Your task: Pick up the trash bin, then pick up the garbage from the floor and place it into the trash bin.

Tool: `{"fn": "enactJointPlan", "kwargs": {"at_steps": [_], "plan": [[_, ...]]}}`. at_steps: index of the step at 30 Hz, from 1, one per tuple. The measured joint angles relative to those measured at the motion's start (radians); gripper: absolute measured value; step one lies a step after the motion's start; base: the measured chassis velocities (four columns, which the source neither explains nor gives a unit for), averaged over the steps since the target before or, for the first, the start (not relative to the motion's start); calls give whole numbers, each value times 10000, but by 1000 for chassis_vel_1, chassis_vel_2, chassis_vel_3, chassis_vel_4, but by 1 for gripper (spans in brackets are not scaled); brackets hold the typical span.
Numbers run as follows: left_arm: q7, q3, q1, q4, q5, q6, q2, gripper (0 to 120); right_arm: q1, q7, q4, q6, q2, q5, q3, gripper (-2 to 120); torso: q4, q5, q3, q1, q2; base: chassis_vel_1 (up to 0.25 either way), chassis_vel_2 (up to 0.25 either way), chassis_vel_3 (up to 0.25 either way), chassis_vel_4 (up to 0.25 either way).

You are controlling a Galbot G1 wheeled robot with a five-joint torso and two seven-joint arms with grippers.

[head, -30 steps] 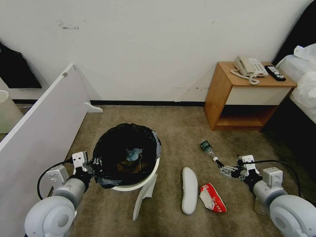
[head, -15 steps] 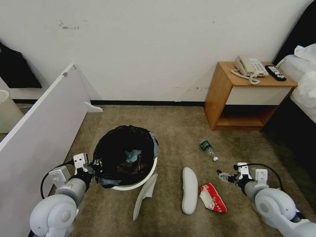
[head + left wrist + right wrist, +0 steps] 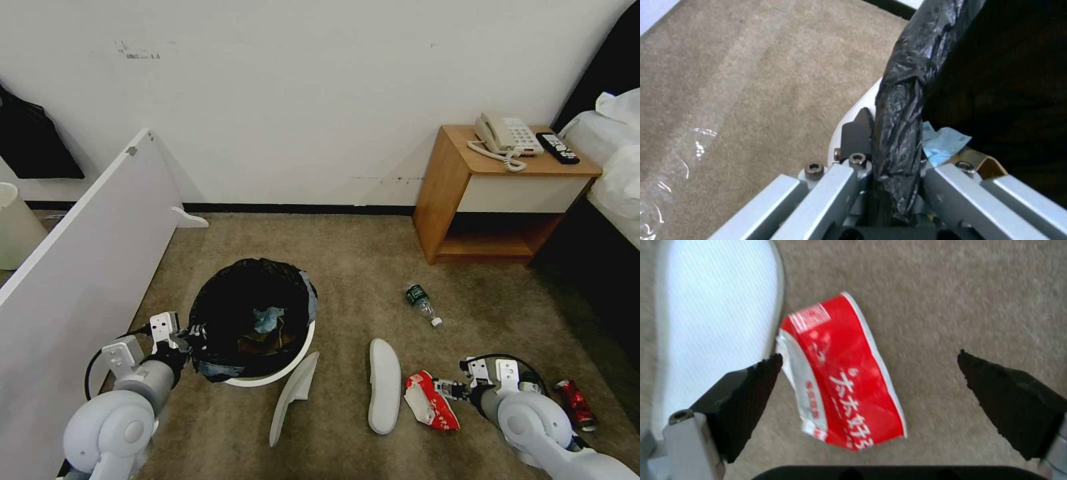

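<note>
Trash bin [image 3: 267, 373], white, black-bag-lined

A wooden nightstand [image 3: 467, 193] stands against the white wall [image 3: 300, 100] at the right of the frame, carrying a beige telephone [image 3: 505, 138] and a black remote [image 3: 557, 148] side by side. A bed with white bedding [image 3: 617, 167] fills the right edge. A white board [image 3: 87, 267] leans at the left, beside a cream bucket [image 3: 15, 227].
</note>
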State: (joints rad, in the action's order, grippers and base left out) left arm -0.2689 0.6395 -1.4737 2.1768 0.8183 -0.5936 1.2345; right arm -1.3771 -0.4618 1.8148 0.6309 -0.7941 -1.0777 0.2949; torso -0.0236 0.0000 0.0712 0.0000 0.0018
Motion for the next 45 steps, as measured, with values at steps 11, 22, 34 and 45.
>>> {"fn": "enactJointPlan", "kwargs": {"at_steps": [11,22,34,45], "plan": [[109,35,-141,14,-154,50,84,1,99,56,-548,1,-64,41,-338,100,0,1,0,0,0,0,0,0,0],[127,64,-229,9,-229,82,118,1,369,270,-1228,-93,-509,478,-610,100,1,0,-1,0,-2,0,0,0,0],[150,56,-213,-16,-319,94,267,1,666,446,-1700,-205,-800,871,-845,100,0,-1,-1,0,-1,0,0,0,0],[161,267,-209,-41,-311,110,334,1,1295,574,-2275,-259,-1133,1066,-1319,100,0,-1,0,0,-1,0,0,0,0]]}}
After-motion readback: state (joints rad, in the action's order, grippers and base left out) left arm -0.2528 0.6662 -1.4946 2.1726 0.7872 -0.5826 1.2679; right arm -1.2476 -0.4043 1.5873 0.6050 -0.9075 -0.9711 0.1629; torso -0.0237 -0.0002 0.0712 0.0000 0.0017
